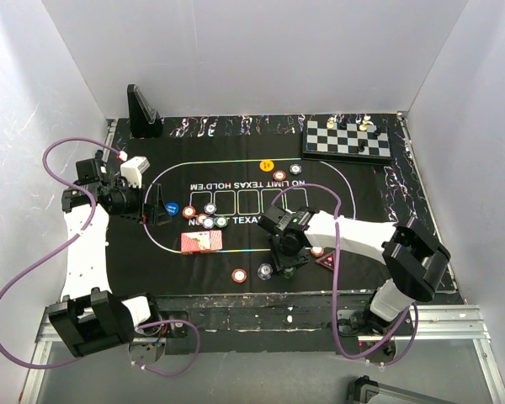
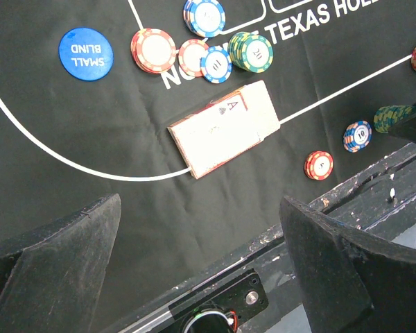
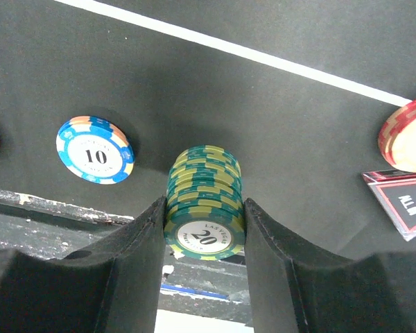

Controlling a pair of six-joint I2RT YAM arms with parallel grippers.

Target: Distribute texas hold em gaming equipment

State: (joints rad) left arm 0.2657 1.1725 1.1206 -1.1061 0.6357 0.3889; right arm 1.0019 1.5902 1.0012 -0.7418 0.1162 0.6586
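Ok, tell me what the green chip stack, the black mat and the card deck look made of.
The green chip stack: likely plastic or clay composite, satin; striped edge inlays, printed centre label. The black mat: seemingly felt or rubber-backed cloth, matte; no glare, white lines. The card deck: probably paper card, finish unclear; pale printed face with an A.

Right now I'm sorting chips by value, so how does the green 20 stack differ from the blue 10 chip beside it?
The green 20 stack is green and yellow; the blue 10 chip is blue, white and orange. The stack stands many chips tall; the blue chip lies low. The stack is clamped in the right claw; the blue chip lies free. Both rest on the black mat.
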